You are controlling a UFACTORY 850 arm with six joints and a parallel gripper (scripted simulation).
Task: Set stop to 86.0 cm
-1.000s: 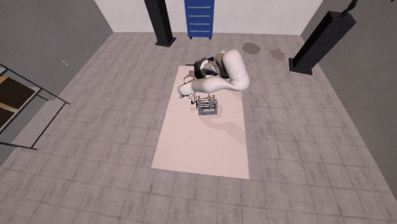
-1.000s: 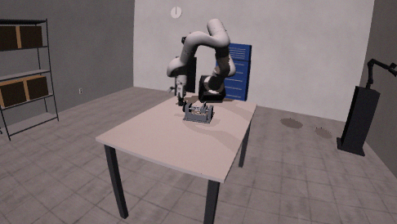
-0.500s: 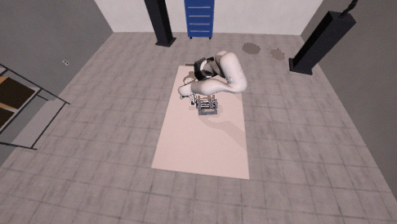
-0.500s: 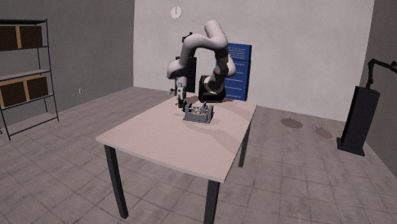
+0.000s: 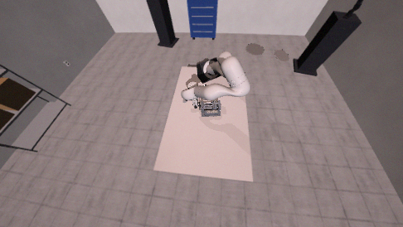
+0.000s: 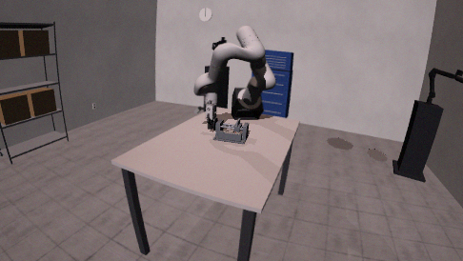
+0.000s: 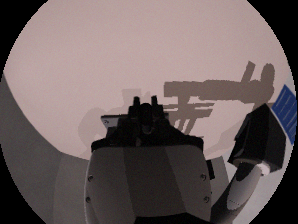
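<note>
Table [image 5: 205, 145] [image 6: 205, 162] [image 7: 150, 45] — pale, grey-tiled floor [image 5: 104, 199] [image 6: 333, 214] around

I count one table [image 5: 203, 145] [image 6: 205, 162], one blue cabinet [image 5: 202, 18] [image 6: 281, 86], one wall clock [image 6: 205, 14], and one shelf rack [image 5: 55, 97] [image 6: 58, 81].

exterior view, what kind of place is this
Probably a workshop or robotics lab: a robot arm is mounted at a bare-topped table, with a blue drawer cabinet behind and a metal shelf unit holding boxes at one side.

The white arm [image 5: 237, 74] reaches over the pale table [image 5: 203, 145], beside a small dark fixture [image 5: 211, 112].
</note>
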